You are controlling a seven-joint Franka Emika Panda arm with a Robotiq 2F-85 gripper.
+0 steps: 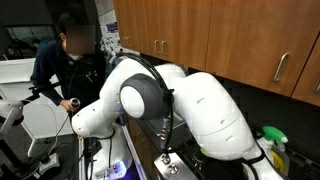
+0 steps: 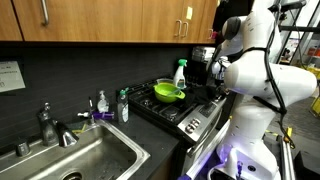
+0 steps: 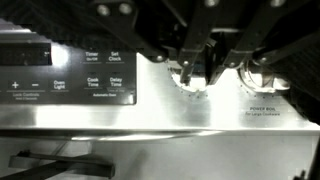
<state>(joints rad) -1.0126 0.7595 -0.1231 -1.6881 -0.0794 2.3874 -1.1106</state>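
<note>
Buttons (image 3: 85, 85) on the panel's left show only in the wrist view. An exterior view adds the sink (image 2: 95, 160), green pan (image 2: 168, 93) and spray bottle (image 2: 180, 72). Rightward, the gripper (image 3: 198, 76) is closed at a stove knob (image 3: 189, 86), seemingly pinching it.

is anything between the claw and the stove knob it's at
Nothing visible stands between them. In the wrist view the claw is shut right on the stove knob on the front panel, gripping it from both sides.
</note>
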